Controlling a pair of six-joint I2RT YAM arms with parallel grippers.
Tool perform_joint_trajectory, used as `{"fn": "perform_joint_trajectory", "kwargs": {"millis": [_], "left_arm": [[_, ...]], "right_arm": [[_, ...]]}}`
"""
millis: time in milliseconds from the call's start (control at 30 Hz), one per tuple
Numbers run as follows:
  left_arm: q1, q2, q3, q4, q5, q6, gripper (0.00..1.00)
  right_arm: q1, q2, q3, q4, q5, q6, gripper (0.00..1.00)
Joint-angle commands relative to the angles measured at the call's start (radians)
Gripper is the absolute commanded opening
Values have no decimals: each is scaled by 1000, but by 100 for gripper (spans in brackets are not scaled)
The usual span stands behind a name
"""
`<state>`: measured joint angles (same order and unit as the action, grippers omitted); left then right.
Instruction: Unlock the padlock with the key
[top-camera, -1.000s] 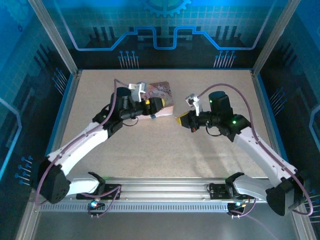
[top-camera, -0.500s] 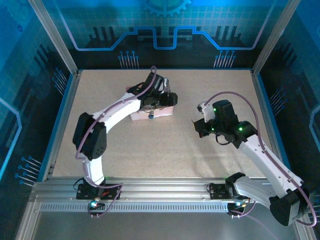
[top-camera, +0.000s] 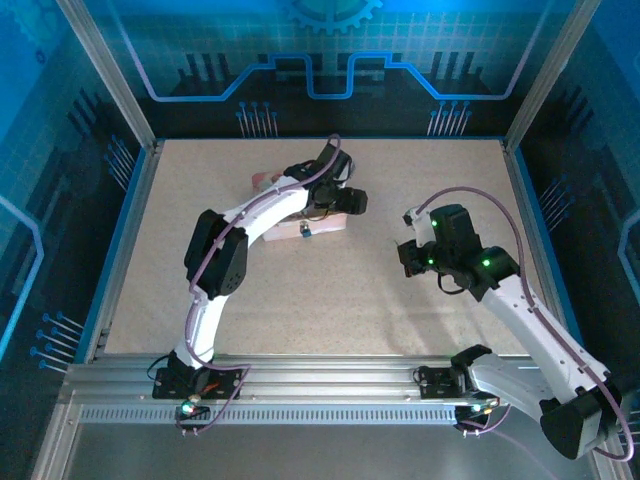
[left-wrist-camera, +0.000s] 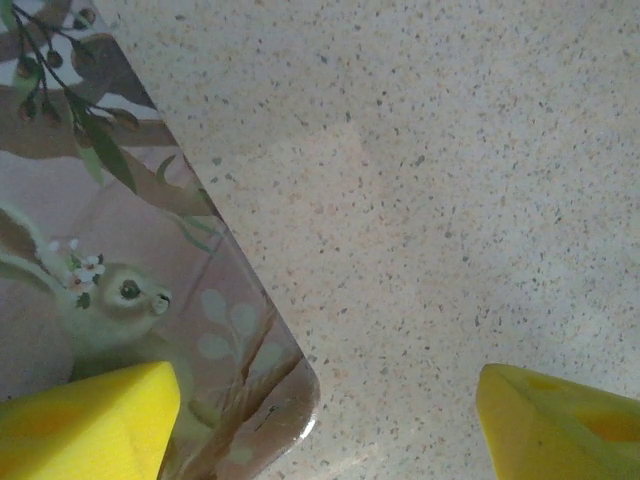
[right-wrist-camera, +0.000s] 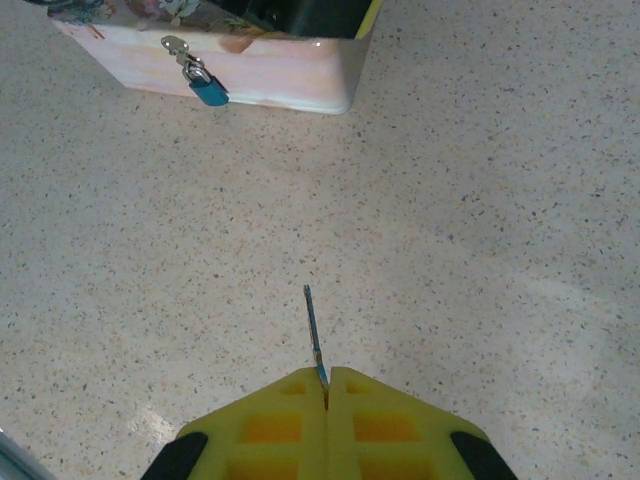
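1. Two arms work over one speckled table (top-camera: 400, 320). The pink tin box (right-wrist-camera: 270, 80) sits toward its far side, left of centre.
2. The left gripper (left-wrist-camera: 320, 430) hovers at the box's corner, jaws wide and holding nothing. One yellow pad is over the lid, the other over bare table. Clamp the box first so it can't slide.
3. The right gripper (right-wrist-camera: 325, 385) is pinched tight on the key, well apart from the box.
4. The padlock (right-wrist-camera: 208, 90) hangs tilted from the hasp on the box's front wall. The keyhole is too small to see, so aim for the body's lower end.
5. The key (right-wrist-camera: 313, 330) sticks straight out past the fingertips. Go in slowly with the blade in line with the lock; it will likely swing if nudged.
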<state>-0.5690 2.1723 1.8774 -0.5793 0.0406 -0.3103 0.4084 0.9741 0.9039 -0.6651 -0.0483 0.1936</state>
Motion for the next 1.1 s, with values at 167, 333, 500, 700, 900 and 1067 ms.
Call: {"fn": "perform_joint_trajectory", "kwargs": {"millis": [167,333,500,700,900,1067], "left_arm": [[-43,22,-29,-50,23,13,79],[-79,-23,-108,-11,28,-8,80],[-120,-79,-185,26,24,-30,79],[-154,-112,-251,76,41,-70,80],[-171,-105,-250,102,65,-82,76],[-172,-148,-296,150,60,-83,74]], "right_arm": [[-49,-15,-1,-40,12,14,1],[-97,-14,-1,-49,-25,12,1],[-153,-19,-12,-48,-69,12,1],[-186,-25,-19,-41,-103,14,1],[-191,-23,-19,-42,-104,12,1],[-192,-14,-55,-25,-136,12,1]]}}
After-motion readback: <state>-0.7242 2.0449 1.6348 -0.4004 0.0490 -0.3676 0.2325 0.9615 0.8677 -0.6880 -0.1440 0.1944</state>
